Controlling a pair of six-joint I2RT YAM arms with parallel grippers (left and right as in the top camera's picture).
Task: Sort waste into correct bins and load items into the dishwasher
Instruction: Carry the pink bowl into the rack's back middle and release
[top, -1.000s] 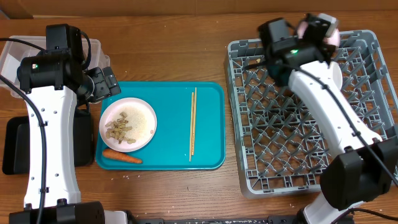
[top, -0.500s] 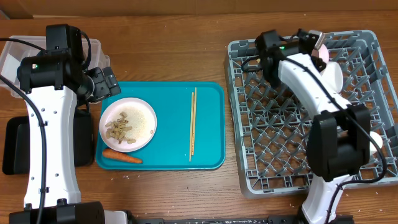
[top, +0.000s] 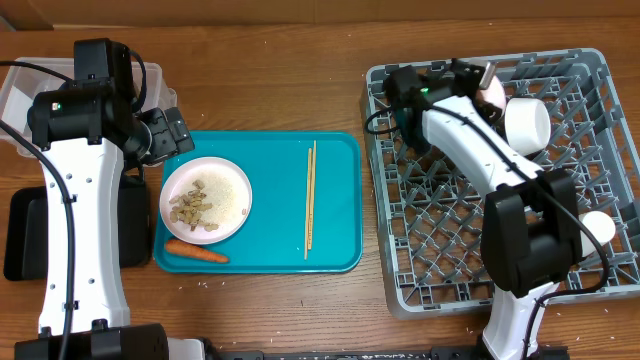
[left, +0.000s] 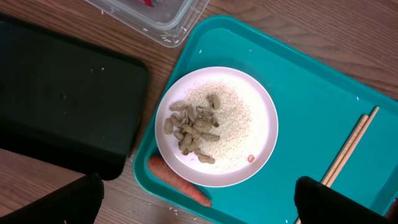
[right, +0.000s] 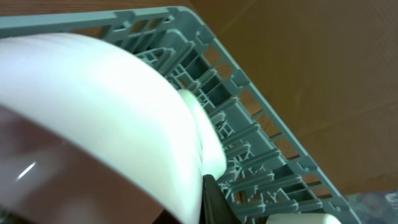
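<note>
My left gripper (top: 165, 135) is open and empty, hovering over the left end of the teal tray (top: 340, 150). In the left wrist view its fingers (left: 196, 202) straddle a white plate (left: 216, 126) of peanut shells and rice. An orange carrot (left: 180, 182) lies beside the plate and a pair of chopsticks (left: 348, 146) lies to the right. My right gripper (top: 487, 82) is shut on a pink bowl (top: 494, 92) over the back of the grey dishwasher rack (top: 600, 200). In the right wrist view the bowl (right: 93, 112) fills the left half of the frame against one finger (right: 208, 193).
A white cup (top: 527, 122) lies in the rack next to the bowl, and another white cup (top: 598, 228) sits at the rack's right side. A clear container (top: 20, 95) and a black bin (top: 25, 235) stand left of the tray.
My right gripper has swung left and toward me with the pink bowl, from the rack's back edge to beside the white cup. The left arm has not moved.
</note>
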